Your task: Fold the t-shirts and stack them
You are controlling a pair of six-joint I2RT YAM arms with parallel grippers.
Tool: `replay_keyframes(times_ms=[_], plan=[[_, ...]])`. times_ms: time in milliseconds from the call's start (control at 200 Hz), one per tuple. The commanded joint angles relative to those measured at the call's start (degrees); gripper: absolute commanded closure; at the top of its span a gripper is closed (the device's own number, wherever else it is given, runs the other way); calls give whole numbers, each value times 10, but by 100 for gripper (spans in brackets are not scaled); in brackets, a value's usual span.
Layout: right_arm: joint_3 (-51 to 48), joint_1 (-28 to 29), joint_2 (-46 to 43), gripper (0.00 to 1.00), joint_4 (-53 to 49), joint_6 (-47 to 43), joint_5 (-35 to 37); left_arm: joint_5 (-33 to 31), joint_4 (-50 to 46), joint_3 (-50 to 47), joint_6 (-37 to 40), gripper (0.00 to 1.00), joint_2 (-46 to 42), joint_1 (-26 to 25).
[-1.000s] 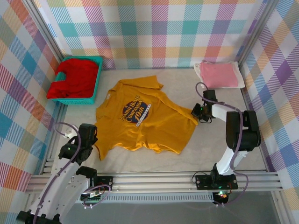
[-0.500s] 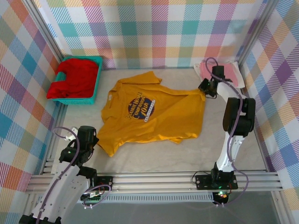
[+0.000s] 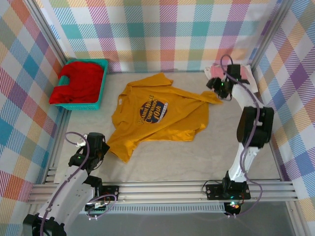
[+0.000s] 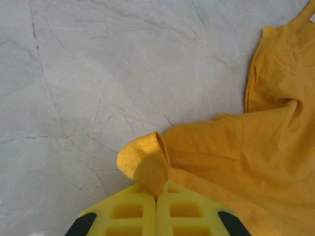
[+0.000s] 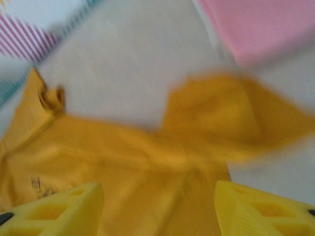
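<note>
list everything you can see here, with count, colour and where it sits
yellow t-shirt: 1, mustard yellow with a dark round chest print, spread loosely in the middle of the table
red t-shirt: 1, red, bundled inside the basket
pink t-shirt: 1, pink, at the far right corner of the table
basket: 1, teal, far left of the table
table: 1, pale marbled grey
walls: multicolour plaid, on the left, back and right
left claw: 1, yellow fingers, shut on a corner of the yellow t-shirt near the front left
right claw: 1, yellow fingers, open above the yellow t-shirt's far right part, beside the pink t-shirt
</note>
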Motion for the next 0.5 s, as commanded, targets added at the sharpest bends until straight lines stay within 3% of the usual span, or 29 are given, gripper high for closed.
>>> replay_keyframes(times_ms=[0, 100, 225, 495], plan=[[-178, 11, -151, 40, 42, 27, -41, 8, 24, -15, 4, 100, -8, 9], [-333, 14, -266, 45, 40, 35, -32, 10, 29, -20, 2, 100, -12, 9], [-424, 14, -345, 49, 3, 13, -24, 21, 38, -22, 14, 100, -6, 9], [-425, 21, -207, 56, 130, 5, -116, 33, 57, -27, 19, 100, 1, 9]])
